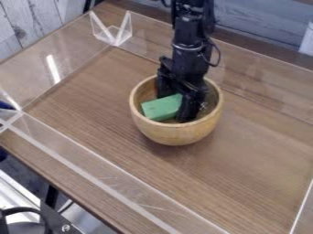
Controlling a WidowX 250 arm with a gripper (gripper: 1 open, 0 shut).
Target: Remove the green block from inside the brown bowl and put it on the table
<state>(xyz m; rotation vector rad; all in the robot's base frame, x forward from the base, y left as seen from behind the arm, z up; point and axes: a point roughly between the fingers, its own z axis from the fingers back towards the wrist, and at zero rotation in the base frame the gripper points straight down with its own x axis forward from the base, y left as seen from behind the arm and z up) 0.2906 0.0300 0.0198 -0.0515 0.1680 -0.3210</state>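
Note:
The brown bowl [171, 131] sits near the middle of the table [98, 110]. Inside it lies the green block [159, 109], tilted against the bowl's inner wall. My black gripper [181, 101] reaches straight down into the bowl, its fingers open and straddling the right end of the block. One finger [191, 107] stands on the block's right side. The jaws have not clamped onto the block. The far end of the block is hidden behind the fingers.
Clear acrylic walls [73, 174] run along the table's edges. A small clear bracket [113, 30] stands at the far left corner. Bare wood-grain surface lies all around the bowl.

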